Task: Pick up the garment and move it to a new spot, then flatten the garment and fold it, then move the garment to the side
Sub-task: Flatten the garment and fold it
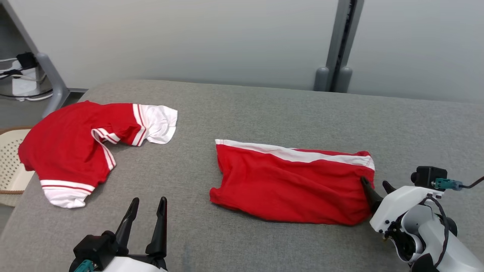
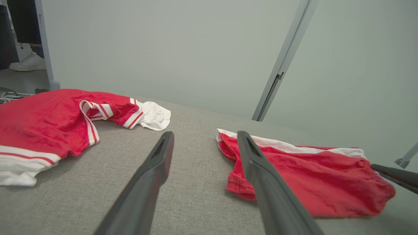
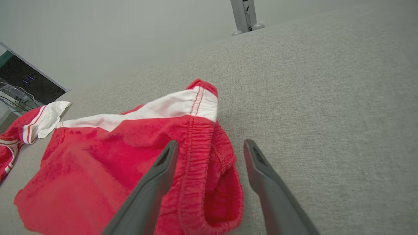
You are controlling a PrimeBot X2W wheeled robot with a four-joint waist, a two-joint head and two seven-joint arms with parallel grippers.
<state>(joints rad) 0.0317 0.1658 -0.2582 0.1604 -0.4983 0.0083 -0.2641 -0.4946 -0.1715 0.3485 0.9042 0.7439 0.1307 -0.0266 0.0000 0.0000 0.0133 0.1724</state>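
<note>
Right gripper (image 1: pixel 374 181) spread wide, empty, astride red shorts (image 1: pixel 291 185) right of table (image 1: pixel 264 113) centre | right wrist view shows me the waistband (image 3: pixel 196 156) between its fingers (image 3: pixel 147 195) | left gripper (image 1: pixel 149 199) spread wide, empty | two garments: red shorts, shirt (image 1: pixel 68 147)

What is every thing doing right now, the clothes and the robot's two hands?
red shorts, lying rumpled on the grey surface, not lifted.
red shirt, crumpled, lying untouched near the surface's left edge.
left gripper, open, holding nothing, apart from both clothes.
right gripper, open, fingers on either side of the shorts' waistband end, not closed on it.
</note>
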